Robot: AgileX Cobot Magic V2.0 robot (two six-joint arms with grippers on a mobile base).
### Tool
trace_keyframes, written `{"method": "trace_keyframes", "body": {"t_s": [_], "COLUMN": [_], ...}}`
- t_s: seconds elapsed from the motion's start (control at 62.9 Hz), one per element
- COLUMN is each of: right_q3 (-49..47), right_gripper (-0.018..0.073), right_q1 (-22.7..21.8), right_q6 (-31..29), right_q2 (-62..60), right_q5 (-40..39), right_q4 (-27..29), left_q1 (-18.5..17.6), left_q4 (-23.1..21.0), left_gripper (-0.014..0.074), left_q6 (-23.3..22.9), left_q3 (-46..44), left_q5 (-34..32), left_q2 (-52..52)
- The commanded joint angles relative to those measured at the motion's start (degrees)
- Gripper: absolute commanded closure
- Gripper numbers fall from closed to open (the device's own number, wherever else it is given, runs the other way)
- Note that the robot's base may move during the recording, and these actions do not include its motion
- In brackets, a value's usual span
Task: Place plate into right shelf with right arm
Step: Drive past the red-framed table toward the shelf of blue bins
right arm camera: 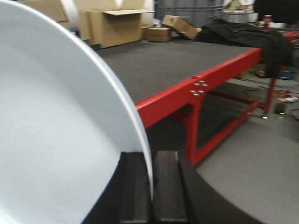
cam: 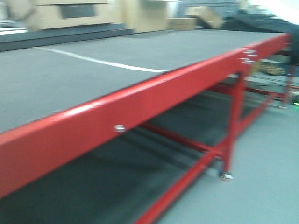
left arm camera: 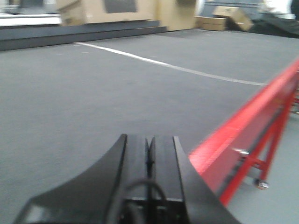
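The plate [right arm camera: 56,140] stands on edge near the red table [right arm camera: 201,77], its rim pinched between the right gripper [right arm camera: 152,168] fingers. I judge this the carrying step (no steel shelf in any view); next, find and face that shelf. The left gripper [left arm camera: 149,144] is pressed together, empty.

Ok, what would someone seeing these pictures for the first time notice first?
The plain round white plate fills the left of the right wrist view, gripped on edge by the black right gripper. Next comes the long red-framed table with a grey top, running diagonally across the front view. The black left gripper hangs shut and empty above that grey top.
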Motion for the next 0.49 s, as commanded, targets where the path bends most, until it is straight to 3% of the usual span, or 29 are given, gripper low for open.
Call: {"method": "trace_keyframes", "body": {"t_s": [0.0, 0.477], "right_q3": [-1.7, -1.7], "right_gripper": [0.0491, 0.0491], "right_q1": [-0.2, -0.2], "right_q6": [-0.2, -0.2], "right_q2": [0.0, 0.0], "right_q5": [-5.3, -5.3], "right_q4": [-0.5, -0.5], "left_q1": [-0.1, -0.1], "left_q4": [-0.5, -0.5], "left_gripper": [0.0724, 0.0724], "left_q6": [-0.4, -0.4], "left_q3": [0.6, 0.6], "left_q5": [-5.2, -5.2], "left_q2": [-0.6, -0.6]}}
